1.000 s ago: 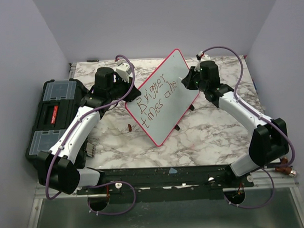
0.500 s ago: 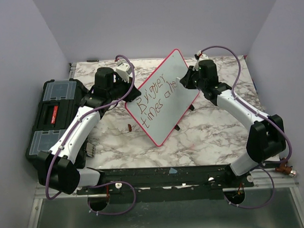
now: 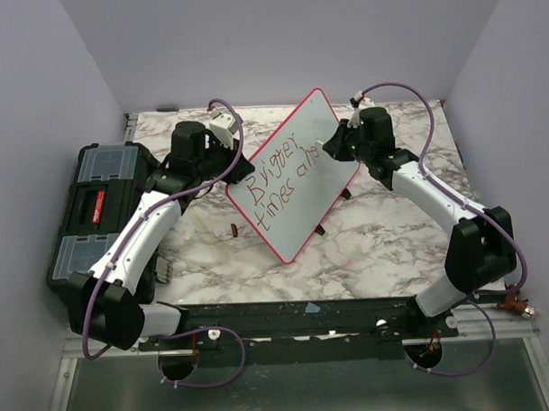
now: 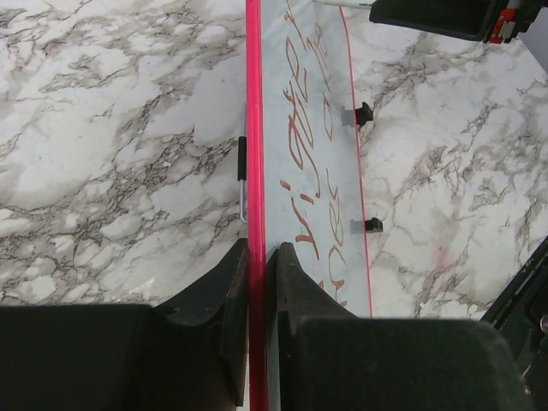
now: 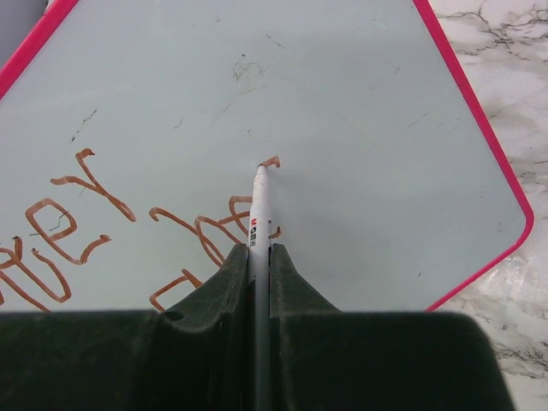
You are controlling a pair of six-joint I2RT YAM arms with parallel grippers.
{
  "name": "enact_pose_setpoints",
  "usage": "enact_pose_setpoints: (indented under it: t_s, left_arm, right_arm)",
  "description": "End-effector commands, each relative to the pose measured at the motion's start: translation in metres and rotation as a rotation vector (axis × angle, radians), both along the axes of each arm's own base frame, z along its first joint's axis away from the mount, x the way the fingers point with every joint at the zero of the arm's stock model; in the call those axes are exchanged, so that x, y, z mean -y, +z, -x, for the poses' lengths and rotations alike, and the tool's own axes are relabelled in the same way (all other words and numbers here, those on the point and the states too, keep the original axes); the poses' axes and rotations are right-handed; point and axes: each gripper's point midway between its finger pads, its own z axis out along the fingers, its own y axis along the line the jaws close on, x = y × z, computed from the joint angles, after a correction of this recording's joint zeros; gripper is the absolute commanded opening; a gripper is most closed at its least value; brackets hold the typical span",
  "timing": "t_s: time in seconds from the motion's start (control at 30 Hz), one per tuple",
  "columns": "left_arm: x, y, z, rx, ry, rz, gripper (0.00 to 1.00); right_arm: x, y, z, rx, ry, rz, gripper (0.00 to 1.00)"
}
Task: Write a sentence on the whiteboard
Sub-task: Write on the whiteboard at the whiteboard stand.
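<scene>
Whiteboard, red-pink frame, sits mid-counter turned diamond-wise and tilted, one corner toward the far wall. Left fingers are closed tight on its left frame edge; the wrist view shows the red rim pinched between both pads. Sentence runs in two reddish-brown lines, second line ending partway through a word near the right corner. Right fingers are clamped on a white marker, tip touching the board at the last stroke. Black toolbox lies at the counter's left side, apart from the board.
</scene>
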Motion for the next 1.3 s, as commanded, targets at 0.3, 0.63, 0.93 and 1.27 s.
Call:
enact_pose_setpoints:
  t_s: [0.3, 0.63, 0.93, 1.27]
  left_arm:
    - [-0.003, 0.004, -0.009, 0.095, -0.029, -0.072, 0.0]
    - [-0.003, 0.005, -0.007, 0.096, -0.029, -0.07, 0.0]
    - [-0.003, 0.006, -0.007, 0.1, -0.029, -0.071, 0.0]
    - [-0.003, 0.005, -0.008, 0.099, -0.029, -0.073, 0.0]
  right_arm:
    - [0.001, -0.029, 0.024, -0.083, 0.039, 0.0, 0.01]
    - [0.006, -0.025, 0.014, -0.07, -0.009, 0.023, 0.01]
    - [0.008, -0.017, 0.0, -0.051, -0.036, 0.04, 0.01]
    - [0.002, -0.005, -0.009, -0.031, -0.028, 0.027, 0.01]
